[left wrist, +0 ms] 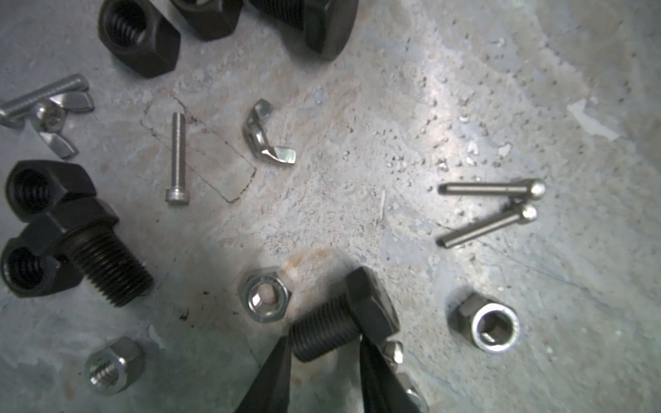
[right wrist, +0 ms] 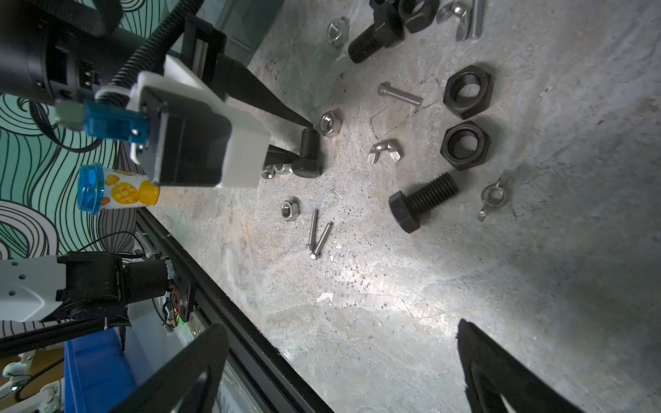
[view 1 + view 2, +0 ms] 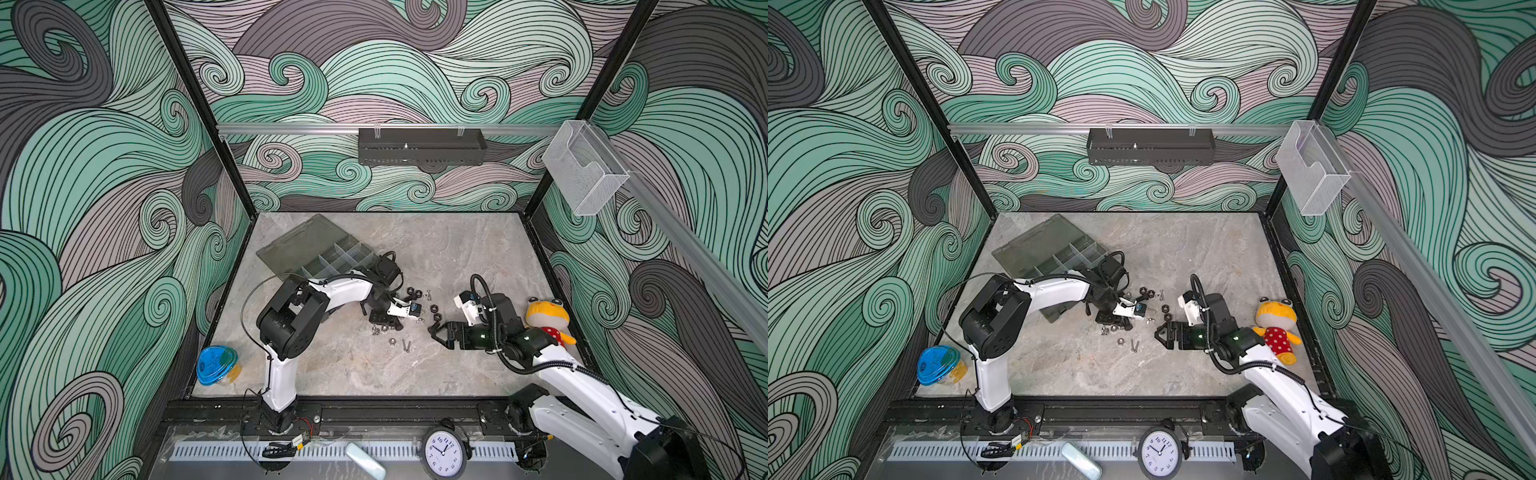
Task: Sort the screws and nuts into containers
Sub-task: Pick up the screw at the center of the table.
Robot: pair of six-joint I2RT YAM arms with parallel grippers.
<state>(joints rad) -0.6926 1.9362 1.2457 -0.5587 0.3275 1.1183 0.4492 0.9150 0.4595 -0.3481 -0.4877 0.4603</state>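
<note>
The organiser box [image 3: 299,246] sits open, left of centre in a top view. The right gripper [image 3: 435,331] idles, jaws spread. The left gripper [image 3: 385,323], mid-frame there, has its jaws part open around 1 black bolt [image 1: 343,314]; best lifted straight, clear of the silver nut [image 1: 264,298] alongside.

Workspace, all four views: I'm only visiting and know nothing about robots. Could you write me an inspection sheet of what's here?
Surface: grey stone-look table, scuffed and pitted in the wrist views.
Job's things: organiser box open, partly behind the left arm; black nuts, silver screws and a wing nut loose on the table.
Clutter: blue-lidded tub, plush toy.
Grippers: left gripper part open around a black bolt resting on the table; right gripper open, empty.
Cables: black hose along the right arm; thin cable loop off the left arm.
Surroundings: wave-patterned walls, black wall tray, clear wall box, clock.
</note>
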